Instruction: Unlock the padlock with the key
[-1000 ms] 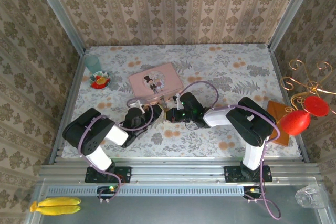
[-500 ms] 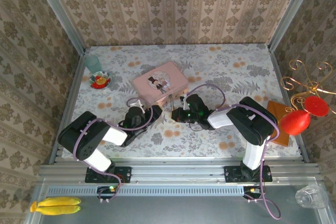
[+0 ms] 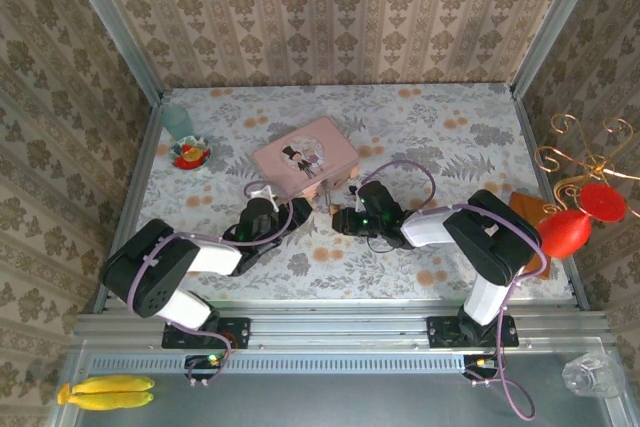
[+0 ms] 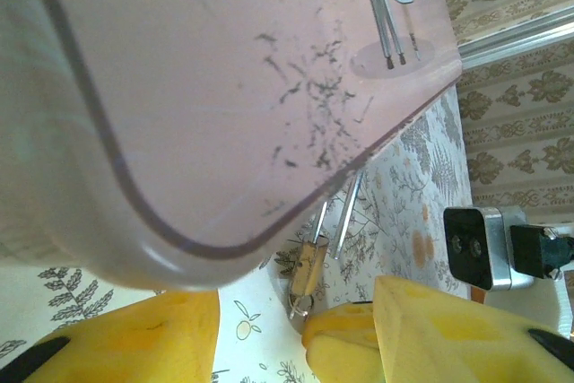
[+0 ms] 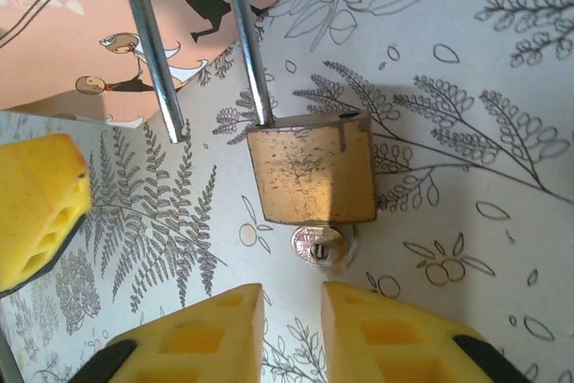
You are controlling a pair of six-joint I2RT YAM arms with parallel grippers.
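Observation:
The small brass padlock (image 5: 311, 172) lies on the floral table, hooked to the pink tin (image 3: 305, 159) by its silvery shackle (image 5: 242, 38). One shackle leg enters the body; the other ends free beside it. The key (image 5: 316, 244) sticks in the lock's underside. My right gripper (image 5: 293, 298) is open just short of the key head, holding nothing. In the top view it (image 3: 343, 219) sits right of the padlock (image 3: 333, 209). My left gripper (image 4: 296, 302) is open under the tin's corner (image 4: 224, 132), facing the padlock (image 4: 309, 266); from above it (image 3: 268, 213) lies left of the lock.
A teal cup (image 3: 178, 120) and a small dish (image 3: 190, 154) stand at the back left. A brown board (image 3: 530, 222) and a gold stand with red ornaments (image 3: 580, 212) sit at the right edge. Wallpapered walls close in the table.
The pink tin has turned and shifted a little to the right. My right gripper has drawn back to the right from the padlock. The left gripper has hardly moved.

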